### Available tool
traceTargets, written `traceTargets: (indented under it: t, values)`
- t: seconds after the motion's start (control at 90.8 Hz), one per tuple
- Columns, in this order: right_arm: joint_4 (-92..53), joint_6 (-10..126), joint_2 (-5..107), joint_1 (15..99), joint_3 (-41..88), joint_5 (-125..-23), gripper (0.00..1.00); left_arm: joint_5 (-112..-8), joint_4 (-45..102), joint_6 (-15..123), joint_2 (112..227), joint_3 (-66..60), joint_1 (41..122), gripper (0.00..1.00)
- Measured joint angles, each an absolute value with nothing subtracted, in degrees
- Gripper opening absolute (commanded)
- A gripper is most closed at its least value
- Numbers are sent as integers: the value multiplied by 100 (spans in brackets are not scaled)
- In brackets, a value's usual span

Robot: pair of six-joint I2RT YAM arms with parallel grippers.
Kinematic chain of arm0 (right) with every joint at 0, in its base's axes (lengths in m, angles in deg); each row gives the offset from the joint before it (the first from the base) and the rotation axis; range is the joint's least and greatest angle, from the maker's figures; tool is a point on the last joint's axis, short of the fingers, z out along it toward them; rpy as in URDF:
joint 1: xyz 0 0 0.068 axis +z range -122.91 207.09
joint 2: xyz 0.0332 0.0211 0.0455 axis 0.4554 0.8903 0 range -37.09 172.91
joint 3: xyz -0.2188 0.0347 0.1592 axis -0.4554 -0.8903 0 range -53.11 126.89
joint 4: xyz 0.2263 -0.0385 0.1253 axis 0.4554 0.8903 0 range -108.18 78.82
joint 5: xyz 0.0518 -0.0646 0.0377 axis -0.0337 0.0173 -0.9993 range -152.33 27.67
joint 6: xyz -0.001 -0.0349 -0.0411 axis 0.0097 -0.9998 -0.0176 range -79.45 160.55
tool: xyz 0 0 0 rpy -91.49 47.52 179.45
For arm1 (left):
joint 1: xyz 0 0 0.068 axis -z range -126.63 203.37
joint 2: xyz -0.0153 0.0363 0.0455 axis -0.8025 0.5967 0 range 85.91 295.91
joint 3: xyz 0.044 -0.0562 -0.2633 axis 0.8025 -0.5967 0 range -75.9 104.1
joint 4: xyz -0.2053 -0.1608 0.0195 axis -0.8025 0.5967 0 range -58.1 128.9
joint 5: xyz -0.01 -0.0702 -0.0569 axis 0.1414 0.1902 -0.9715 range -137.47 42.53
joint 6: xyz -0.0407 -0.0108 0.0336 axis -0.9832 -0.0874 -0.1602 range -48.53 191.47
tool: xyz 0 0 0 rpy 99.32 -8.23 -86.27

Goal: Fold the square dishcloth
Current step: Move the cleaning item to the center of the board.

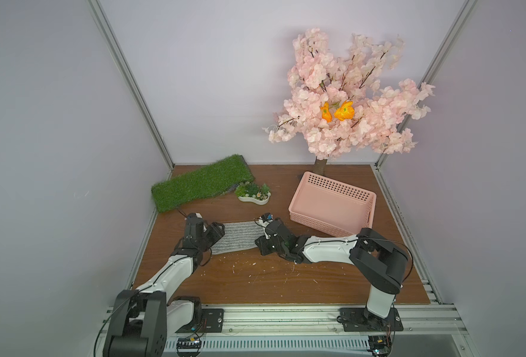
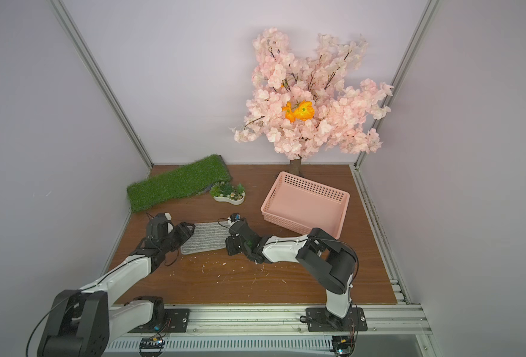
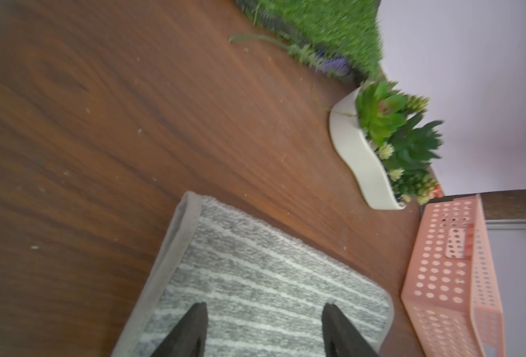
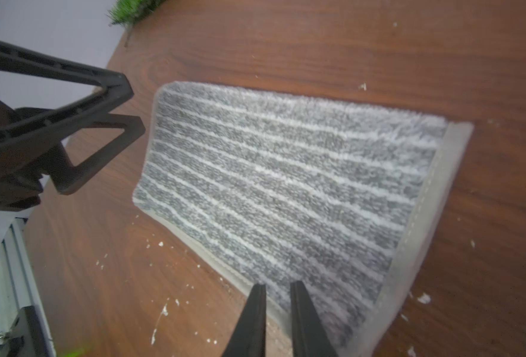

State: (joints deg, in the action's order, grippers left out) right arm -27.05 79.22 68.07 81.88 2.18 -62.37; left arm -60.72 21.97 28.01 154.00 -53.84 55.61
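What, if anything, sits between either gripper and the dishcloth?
Nothing visible. The left gripper is over one end of the dishcloth, fingers apart; the right gripper is at the opposite end, by its edge.

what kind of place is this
Most likely a lab robot test cell, not a home: an aluminium frame encloses a wooden tabletop, the left arm and right arm are bolted to a front rail, and the blossom tree looks like staged decor.

Grey white-striped dishcloth (image 1: 235,237) flat on table (image 1: 255,278).
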Motion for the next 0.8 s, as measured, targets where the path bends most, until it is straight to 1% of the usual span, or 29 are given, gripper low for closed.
traceTargets:
  t: [0.187,0.407,0.594,0.804]
  values:
    - [-2746,8115,6954,8170,17,-6206,15,-6243,1699,2807,16209,-5373,5561,57]
    - [-3229,8277,6805,8144,-433,-6132,15,-6474,1301,2812,16502,-5298,5596,57]
    - [-3301,8414,6320,8133,-1045,-5998,15,-6479,1154,2729,16530,-5316,6105,57]
    - [-2917,8653,5336,8122,-1922,-5754,20,-6426,927,2383,16401,-5528,6752,57]
